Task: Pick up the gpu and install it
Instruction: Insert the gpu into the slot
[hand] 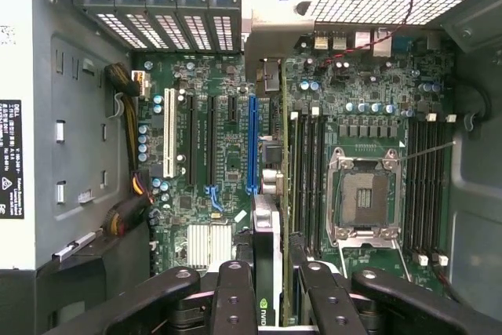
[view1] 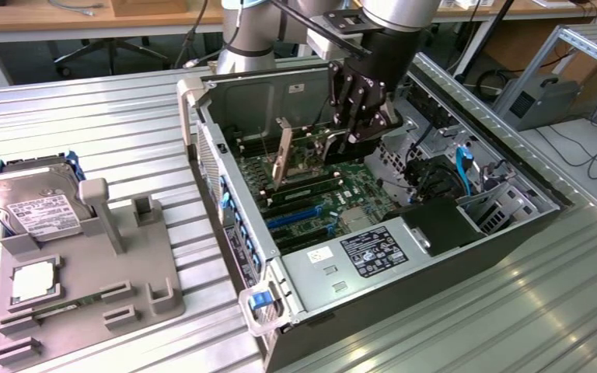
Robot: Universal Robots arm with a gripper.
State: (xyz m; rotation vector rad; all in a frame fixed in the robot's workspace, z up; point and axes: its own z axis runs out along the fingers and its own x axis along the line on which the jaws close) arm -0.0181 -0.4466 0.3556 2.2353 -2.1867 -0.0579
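As the one tool (hand: pixel 271 304), partly closed, grips the single gpu (hand: pixel 267 268), both hang within one open computer case (view1: pixel 434 299).

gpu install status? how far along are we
Done: pickup. The gpu is inside the open PC case.
In hand: the gripper is shut on it and holds it upright on edge over the motherboard, beside the blue slot.
Left: seating is unconfirmed, as I cannot tell whether its edge is in a slot. It is not yet released.
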